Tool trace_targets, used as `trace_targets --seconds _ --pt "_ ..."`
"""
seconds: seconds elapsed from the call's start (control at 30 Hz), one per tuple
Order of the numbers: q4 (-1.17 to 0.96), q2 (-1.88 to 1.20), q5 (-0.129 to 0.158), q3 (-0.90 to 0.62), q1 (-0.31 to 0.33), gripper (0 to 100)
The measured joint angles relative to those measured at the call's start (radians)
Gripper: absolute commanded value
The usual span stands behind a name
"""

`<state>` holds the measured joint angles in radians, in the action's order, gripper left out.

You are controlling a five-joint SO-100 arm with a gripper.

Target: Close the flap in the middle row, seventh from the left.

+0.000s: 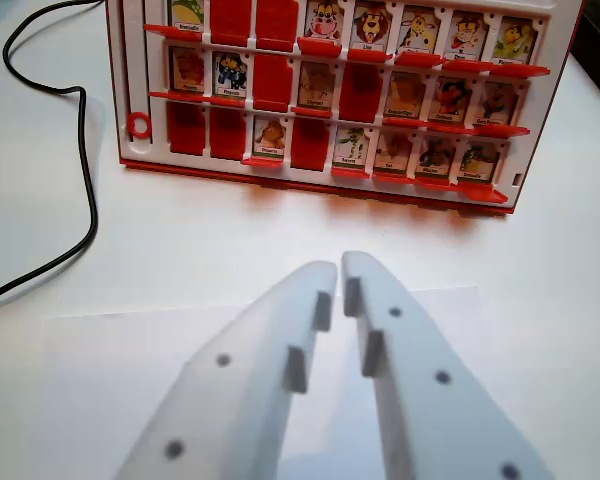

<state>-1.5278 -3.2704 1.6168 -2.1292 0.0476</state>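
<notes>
target flap (448,101) beyond pincer (340,268)

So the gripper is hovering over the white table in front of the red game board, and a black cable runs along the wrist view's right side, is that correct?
Not quite: the black cable runs along the wrist view's left side, not the right. The rest holds in the wrist view: the gripper hovers over the white table in front of the red game board.

The middle row's seventh flap (448,101) stands open on the red board (130,90), showing a small animal picture card.
</notes>
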Motion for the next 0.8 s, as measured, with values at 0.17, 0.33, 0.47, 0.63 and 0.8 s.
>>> trace_targets --seconds 0.17,0.33,0.47,0.63,0.8 --pt "0.000 0.000 0.000 0.000 0.000 0" --pt "0.029 0.000 -0.015 0.000 0.000 0" --pt "0.103 0.009 -0.023 0.000 0.041 0" --pt "0.239 0.155 -0.023 0.000 0.155 0" --pt "0.423 0.373 0.008 -0.018 0.270 0"
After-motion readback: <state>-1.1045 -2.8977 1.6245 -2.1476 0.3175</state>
